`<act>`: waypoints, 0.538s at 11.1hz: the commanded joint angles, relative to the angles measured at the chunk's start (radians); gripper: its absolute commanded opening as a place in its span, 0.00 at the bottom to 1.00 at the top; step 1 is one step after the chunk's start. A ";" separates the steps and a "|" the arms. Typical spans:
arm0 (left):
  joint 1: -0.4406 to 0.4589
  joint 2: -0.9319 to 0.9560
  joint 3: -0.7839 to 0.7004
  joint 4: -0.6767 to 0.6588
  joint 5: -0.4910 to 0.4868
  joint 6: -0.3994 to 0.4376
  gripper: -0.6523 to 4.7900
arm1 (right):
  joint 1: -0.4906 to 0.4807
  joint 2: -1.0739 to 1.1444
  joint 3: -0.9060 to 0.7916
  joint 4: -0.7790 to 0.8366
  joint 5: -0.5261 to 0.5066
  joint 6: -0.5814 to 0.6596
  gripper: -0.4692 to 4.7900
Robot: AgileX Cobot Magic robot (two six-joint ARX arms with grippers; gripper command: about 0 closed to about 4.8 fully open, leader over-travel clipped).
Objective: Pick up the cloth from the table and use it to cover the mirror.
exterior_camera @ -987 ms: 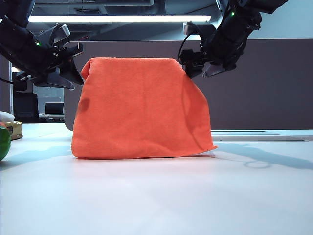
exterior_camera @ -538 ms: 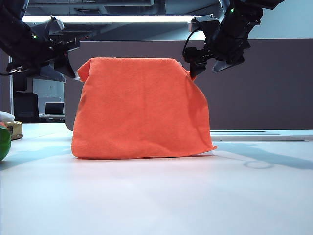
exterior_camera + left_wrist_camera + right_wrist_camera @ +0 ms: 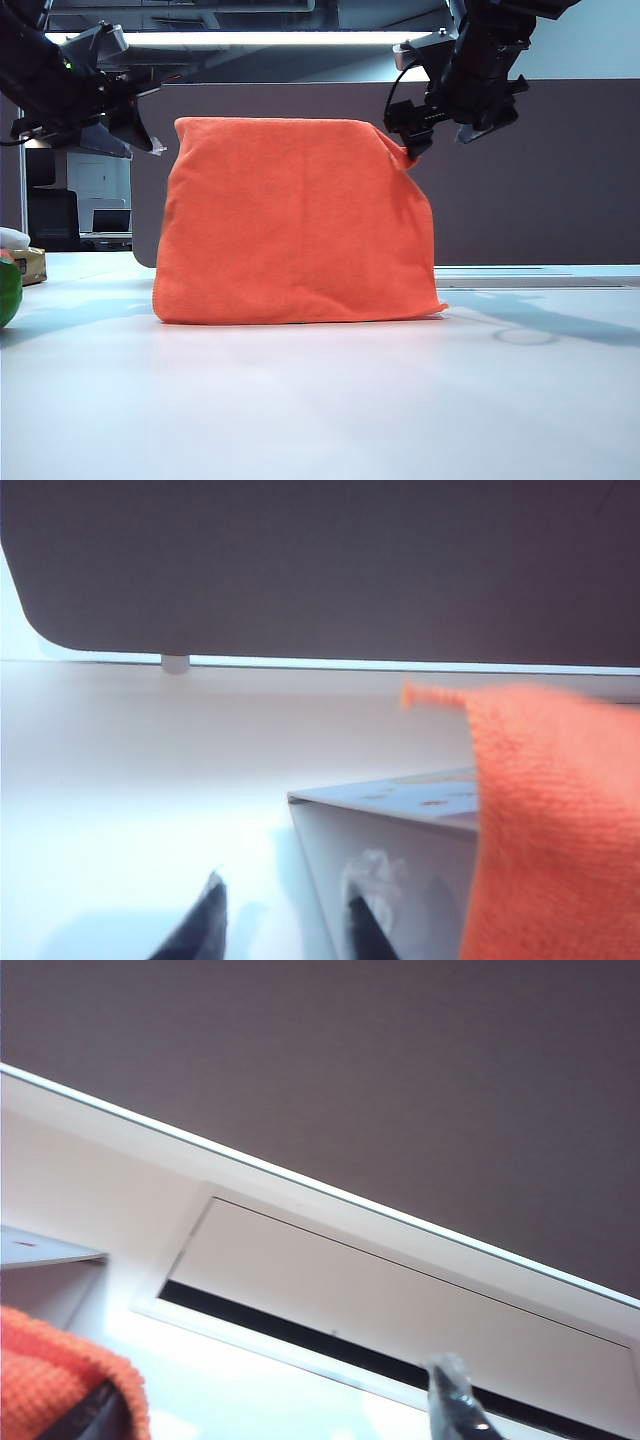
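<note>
The orange cloth (image 3: 295, 222) hangs as a tent over the upright mirror (image 3: 390, 865) in the middle of the white table (image 3: 320, 400), its hem resting on the tabletop, and from both wrists a bare edge of the mirror shows past the cloth. The left gripper (image 3: 140, 135) hovers just left of the cloth's top left corner, jaws apart and holding nothing. The right gripper (image 3: 440, 130) is at the top right corner with its fingers spread, one seemingly touching the cloth, though the view is poor.
</note>
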 commanded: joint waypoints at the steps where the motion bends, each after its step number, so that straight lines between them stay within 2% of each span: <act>1: 0.000 -0.010 0.003 0.016 -0.003 -0.001 0.40 | 0.000 -0.008 0.004 0.010 0.026 0.002 0.80; 3: 0.000 -0.010 0.003 0.020 -0.003 0.000 0.40 | 0.001 -0.008 0.004 0.009 -0.028 0.002 0.80; 5: 0.000 -0.028 0.003 0.021 -0.099 0.000 0.39 | 0.001 -0.008 0.004 0.008 -0.045 0.001 0.80; 6: 0.000 -0.035 0.003 0.029 -0.107 0.000 0.38 | 0.001 -0.008 0.004 0.008 -0.050 0.001 0.80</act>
